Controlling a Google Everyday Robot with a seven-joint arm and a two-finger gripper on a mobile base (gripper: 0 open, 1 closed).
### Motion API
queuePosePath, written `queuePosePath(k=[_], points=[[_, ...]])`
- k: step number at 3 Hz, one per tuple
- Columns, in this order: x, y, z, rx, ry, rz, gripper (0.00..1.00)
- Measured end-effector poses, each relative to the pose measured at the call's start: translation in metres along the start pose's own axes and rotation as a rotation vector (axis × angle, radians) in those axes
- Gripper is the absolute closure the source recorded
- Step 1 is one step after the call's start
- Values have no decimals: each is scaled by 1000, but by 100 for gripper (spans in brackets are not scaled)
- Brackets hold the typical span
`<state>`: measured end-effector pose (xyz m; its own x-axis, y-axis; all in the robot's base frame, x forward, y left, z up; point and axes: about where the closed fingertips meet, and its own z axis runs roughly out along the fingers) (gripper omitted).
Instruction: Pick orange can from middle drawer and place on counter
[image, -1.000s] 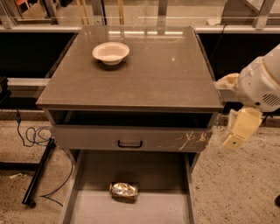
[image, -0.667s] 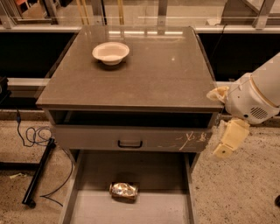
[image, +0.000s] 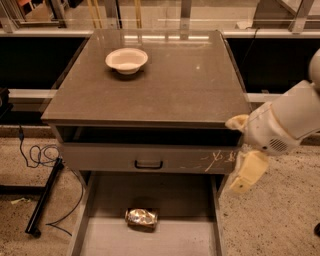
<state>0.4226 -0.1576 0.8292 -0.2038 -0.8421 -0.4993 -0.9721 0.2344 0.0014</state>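
So your tool, the cream two-finger one on the chunky white arm, is hanging just off the front right corner of the smooth dark grey-brown square worktop. Its two fingers are spread wide. One sits up level with the worktop's front edge and the other hangs lower down, below the upper drawer's front. There's nothing between them, so you've got hold of nothing right now.

The small crinkly gold-orange and silver drink can is lying on its side on the flat floor of the wide grey pulled-out drawer tray. It's roughly midway between the tray's two side walls, below and forward of the worktop's front edge. The can is well apart from the tool, down and to the left of it as you look at the view.

Above that tray you've got the grey drawer with the black handle, shut, with an open gap between it and the worktop's front edge. It has white scratches on the right end of its front, just beside the tool.

On the worktop itself, a round white bowl sits upright toward the back left corner. Off past the left edge, some black cables trail across the speckled floor.
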Motion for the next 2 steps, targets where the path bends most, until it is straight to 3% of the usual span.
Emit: queuePosePath(k=[1, 2], points=[[7, 16, 65, -47, -59, 47, 0], [15, 22, 115, -25, -136, 64, 0]])
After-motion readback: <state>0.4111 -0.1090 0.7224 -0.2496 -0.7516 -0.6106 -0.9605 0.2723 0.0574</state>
